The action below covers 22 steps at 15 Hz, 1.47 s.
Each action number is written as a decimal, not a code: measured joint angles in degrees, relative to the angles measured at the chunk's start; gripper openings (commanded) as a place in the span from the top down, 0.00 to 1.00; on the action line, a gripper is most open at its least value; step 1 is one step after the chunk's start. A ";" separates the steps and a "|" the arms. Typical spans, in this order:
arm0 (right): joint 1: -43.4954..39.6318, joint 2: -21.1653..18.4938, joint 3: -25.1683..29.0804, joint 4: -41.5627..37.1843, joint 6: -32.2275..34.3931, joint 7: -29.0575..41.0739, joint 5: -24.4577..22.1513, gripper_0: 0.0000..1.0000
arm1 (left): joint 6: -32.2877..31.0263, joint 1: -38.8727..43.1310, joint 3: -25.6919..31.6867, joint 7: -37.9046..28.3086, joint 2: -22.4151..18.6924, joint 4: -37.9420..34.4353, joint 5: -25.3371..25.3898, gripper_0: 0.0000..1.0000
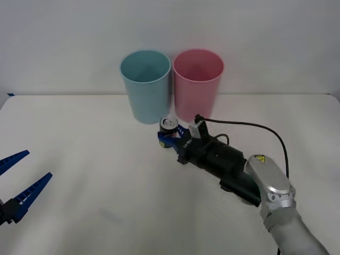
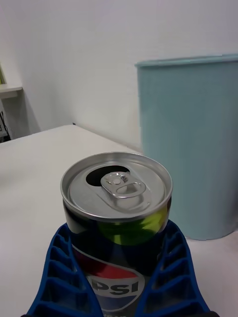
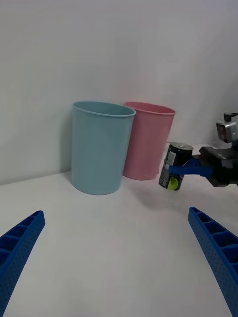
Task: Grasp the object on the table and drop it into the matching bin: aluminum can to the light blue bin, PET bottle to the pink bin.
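The aluminum can [image 1: 169, 124] is dark with a red-and-white logo and a silver top [image 2: 117, 186]. It stands in front of the gap between the light blue bin [image 1: 146, 87] and the pink bin [image 1: 197, 85]. My right gripper [image 1: 170, 134] is shut on the can, a blue finger [image 2: 64, 277] on each side of its body. In the left wrist view the can [image 3: 173, 166] leans slightly in that grip, low over the table [image 1: 106, 159]. My left gripper [image 1: 39, 164] waits open at the table's near left edge, holding nothing.
The two bins touch side by side near the table's far edge, with a white wall behind them. A black cable [image 1: 249, 126] loops over my right wrist. Bare white table lies between my left gripper and the bins.
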State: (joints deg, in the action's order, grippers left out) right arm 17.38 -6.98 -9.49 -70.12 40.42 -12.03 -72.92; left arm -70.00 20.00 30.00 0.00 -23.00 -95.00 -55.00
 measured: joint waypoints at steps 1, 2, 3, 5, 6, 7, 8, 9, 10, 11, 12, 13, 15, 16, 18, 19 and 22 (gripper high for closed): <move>-1.79 -1.67 -2.07 -4.13 -1.81 2.65 0.87 1.00 | 0.00 0.00 0.00 0.00 0.00 0.00 0.00 0.00; -3.23 -3.23 -3.88 -7.77 -3.51 5.02 1.67 1.00 | 0.00 0.00 0.00 0.00 0.00 0.00 0.00 0.00; -4.23 -4.45 -5.11 -10.61 -4.84 7.02 2.23 1.00 | 0.00 0.00 0.00 0.00 0.00 0.00 0.00 0.00; -6.06 -6.74 -6.95 -16.03 -7.44 11.24 2.83 1.00 | 0.00 0.00 0.00 0.00 0.00 0.00 0.00 0.00; -6.66 -7.54 -7.35 -18.00 -8.21 13.12 2.90 1.00 | 0.00 0.00 0.00 0.00 0.00 0.00 0.00 0.00; -7.09 -8.16 -7.44 -19.92 -8.50 15.12 2.94 1.00 | 0.00 0.00 0.00 0.00 0.00 0.00 0.00 0.00; -7.35 -8.79 -7.41 -21.71 -8.68 17.04 2.96 1.00 | 0.00 0.00 0.00 0.00 0.00 0.00 0.00 0.00; -7.49 -9.33 -7.42 -23.14 -8.89 18.54 2.96 1.00 | 0.00 0.00 0.00 0.00 0.00 0.00 0.00 0.00; -7.60 -9.96 -7.45 -24.66 -9.14 20.32 2.96 1.00 | 0.00 0.00 0.00 0.00 0.00 0.00 0.00 0.00; -7.62 -10.67 -7.41 -26.19 -9.49 22.27 2.96 1.00 | 0.00 0.00 0.00 0.00 0.00 0.00 0.00 0.00; -7.62 -11.29 -7.37 -27.55 -9.91 23.75 2.96 1.00 | 0.00 0.00 0.00 0.00 0.00 0.00 0.00 0.00; -7.62 -12.06 -7.32 -29.31 -10.56 25.69 2.96 1.00 | 0.00 0.00 0.00 0.00 0.00 0.00 0.00 0.00; -7.62 -13.51 -7.31 -32.69 -12.05 29.44 2.96 1.00 | 0.00 0.00 0.00 0.00 0.00 0.00 0.00 0.00; -7.51 -14.05 -7.30 -34.00 -12.91 30.98 2.96 1.00 | 0.00 0.00 0.00 0.00 0.00 0.00 0.00 0.00; -5.99 -14.96 -7.16 -35.13 -13.85 31.97 2.96 1.00 | 0.00 0.00 0.00 0.00 0.00 0.00 0.00 0.00; -4.87 -15.38 -7.06 -35.17 -14.04 32.14 2.96 1.00 | 0.00 0.00 0.00 0.00 0.00 0.00 0.00 0.00; -0.52 -16.97 -7.04 -34.47 -14.48 33.06 2.96 1.00 | 0.00 0.00 0.00 0.00 0.00 0.00 0.00 0.00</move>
State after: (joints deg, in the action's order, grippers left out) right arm 16.86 -23.95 -16.53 -104.59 25.94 21.03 -69.95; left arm -70.00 20.00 30.00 0.00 -23.00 -95.00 -55.00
